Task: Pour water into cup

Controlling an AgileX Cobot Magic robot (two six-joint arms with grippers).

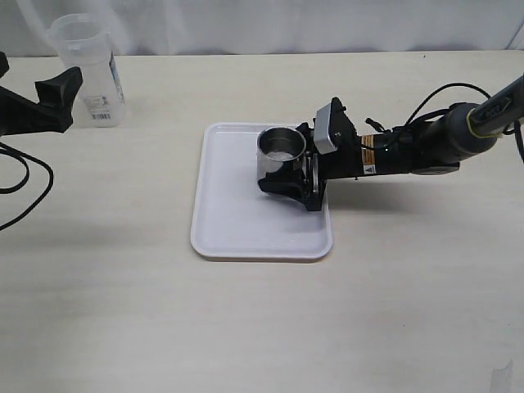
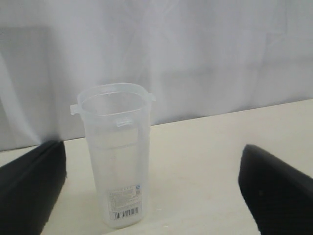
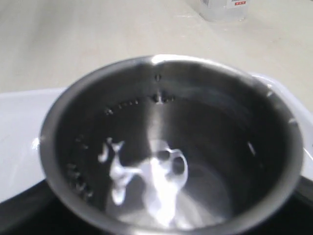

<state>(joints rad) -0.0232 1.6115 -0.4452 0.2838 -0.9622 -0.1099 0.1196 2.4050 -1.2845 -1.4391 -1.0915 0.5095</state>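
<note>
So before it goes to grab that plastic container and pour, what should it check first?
1. The cup stands upright on the tray: ok.
2. The right gripper steadies the cup: ok, a finger sits on each side of it.
3. The left gripper is open: ok, fingers wide apart.
4. The plastic container is upright with its top open: ok.
5. The container is between the left fingers: not ok, it stands just beyond their tips.
6. There is water in the container: cannot tell, the wall is too clear to show a level.
</note>
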